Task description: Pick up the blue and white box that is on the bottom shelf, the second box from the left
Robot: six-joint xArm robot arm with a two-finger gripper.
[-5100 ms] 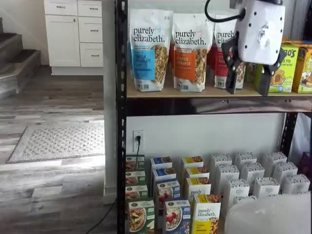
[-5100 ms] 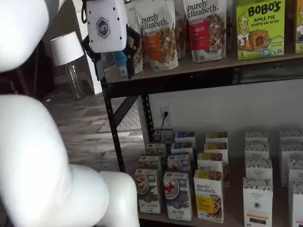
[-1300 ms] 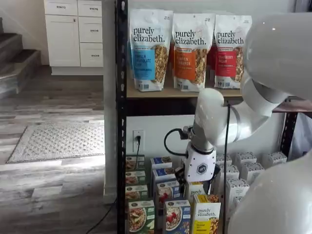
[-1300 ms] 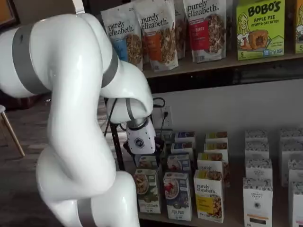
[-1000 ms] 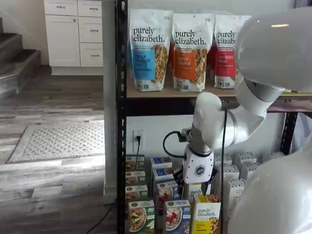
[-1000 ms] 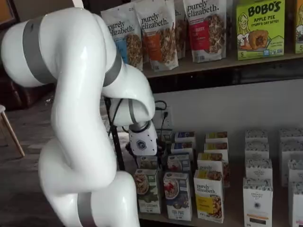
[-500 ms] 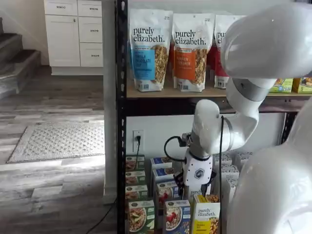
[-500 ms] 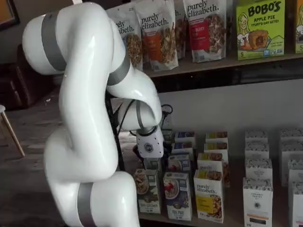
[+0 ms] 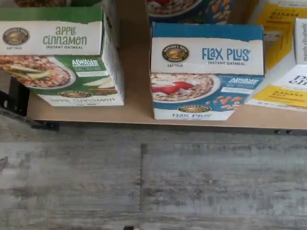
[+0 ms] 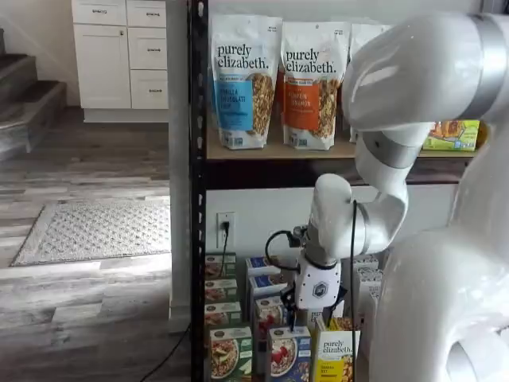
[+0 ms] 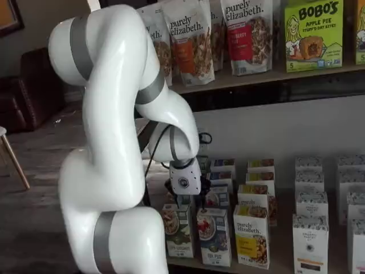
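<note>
The blue and white box [image 9: 206,72] reads "Flax Plus" and stands at the front edge of the bottom shelf [image 9: 136,108], seen from above in the wrist view. In both shelf views it is the front carton [image 10: 288,354] [image 11: 215,235] of the second column. My gripper [image 11: 189,204] hangs fingers-down just above and in front of that front row, its white body over the blue column [image 10: 314,317]. The black fingers stand apart with a gap, and nothing is between them. No finger shows in the wrist view.
A green Apple Cinnamon carton [image 9: 57,57] stands close on one side of the blue box and a yellow carton [image 9: 283,57] on the other. More rows stand behind. White cartons [image 11: 311,240] fill the shelf's right. A black post [image 10: 197,199] edges the rack; my arm [image 11: 114,142] blocks much.
The arm has swung closer to the rack and the gripper has sunk a long way toward the front row of cartons. The fingers stay apart and hold nothing.
</note>
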